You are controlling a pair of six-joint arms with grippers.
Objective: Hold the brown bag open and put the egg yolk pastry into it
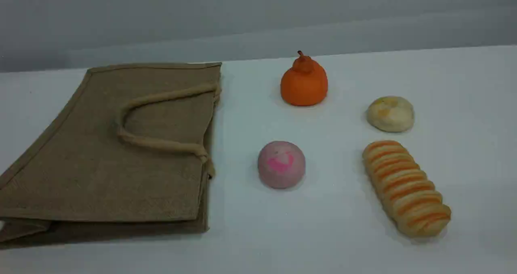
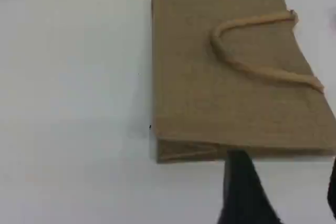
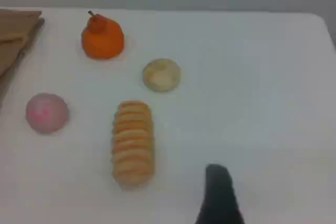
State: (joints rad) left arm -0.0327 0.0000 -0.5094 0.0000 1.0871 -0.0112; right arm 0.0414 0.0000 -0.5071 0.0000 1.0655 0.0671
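Left tool (image 2: 283,192) spread wide, empty, hovering. Right tool (image 3: 220,195) high, one fingertip visible, holding nothing.

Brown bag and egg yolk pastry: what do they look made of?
Brown bag: coarse woven jute-like cloth, matte, with twisted rope handle. Egg yolk pastry: looks like soft foam or real dough, matte cream surface with yellowish patches; cannot tell which.

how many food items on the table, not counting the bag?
4, all right of the brown bag: orange pear-shaped piece at the back, egg yolk pastry far right, pink-marked bun nearest the bag, striped loaf front right. None looks hidden.
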